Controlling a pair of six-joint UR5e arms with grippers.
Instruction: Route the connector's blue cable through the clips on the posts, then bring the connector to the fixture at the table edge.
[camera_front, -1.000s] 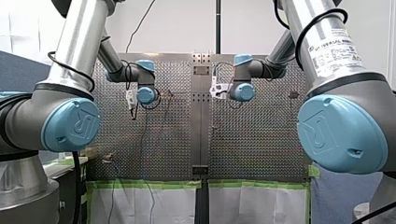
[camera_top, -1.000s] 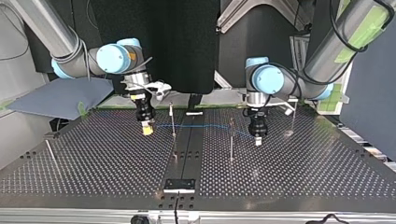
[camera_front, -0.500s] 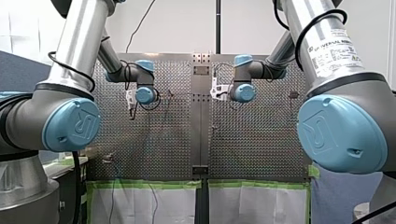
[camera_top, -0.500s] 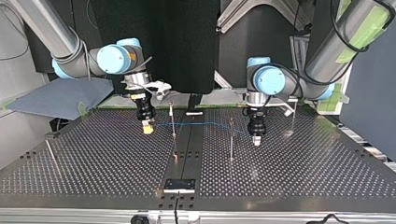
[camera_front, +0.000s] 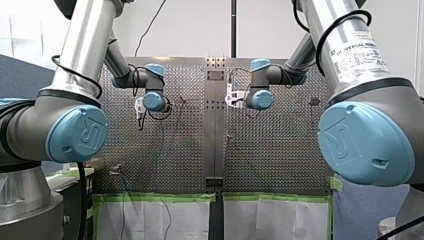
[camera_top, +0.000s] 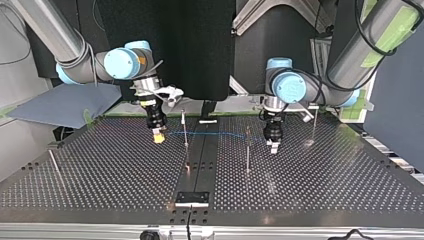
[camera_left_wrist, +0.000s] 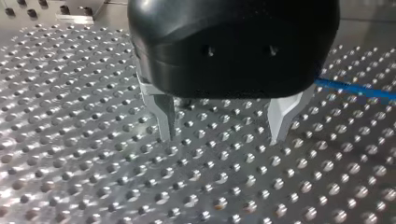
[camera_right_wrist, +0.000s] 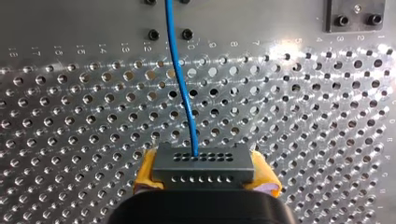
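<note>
Bright, even overhead lighting. Top view: the perforated counter (camera_top: 310, 180) shows broad sheen toward the camera, set against a dark backdrop (camera_top: 200, 45). Left wrist view: hole rims glint; the metal jaws of my left gripper (camera_left_wrist: 222, 136) catch pale highlights, with soft shade beneath its housing. Right wrist view: glare along the far rows.

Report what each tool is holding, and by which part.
My right tool grips the dark grey rectangular connector by its two short ends, between yellow pads. My left tool, open, holds nothing.
</note>
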